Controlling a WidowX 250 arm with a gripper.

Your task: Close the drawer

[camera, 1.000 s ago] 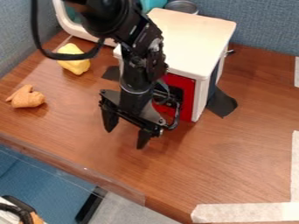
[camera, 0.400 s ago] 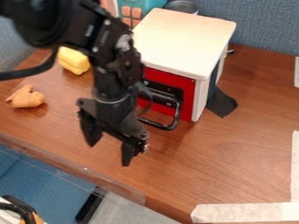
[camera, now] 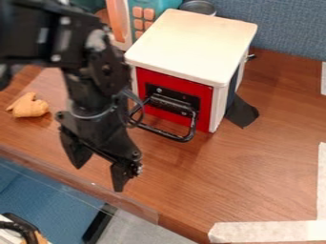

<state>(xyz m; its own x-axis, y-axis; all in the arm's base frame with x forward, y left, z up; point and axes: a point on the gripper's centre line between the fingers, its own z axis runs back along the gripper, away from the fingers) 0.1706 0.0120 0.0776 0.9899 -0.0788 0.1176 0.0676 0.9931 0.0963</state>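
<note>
The gripper [camera: 96, 172] hangs at the left of centre, over the front part of the table, with its two fingers spread apart and nothing between them. Behind it and to the right stands a white box with a red drawer front [camera: 173, 98]. A black handle [camera: 180, 136] juts forward from that front. The drawer front looks flush with the box's front edges. The gripper is in front of and left of the handle, apart from it.
An orange-brown toy [camera: 29, 106] lies at the left. A teal and white toy [camera: 141, 15] and a metal can [camera: 198, 6] stand behind the box. Black tape [camera: 241, 112] is at its right foot, with white tape [camera: 267, 231] at the front right.
The gripper has moved left and toward the table's front edge, away from the box. More of the red front and handle shows, while the arm now covers the yellow toy.
</note>
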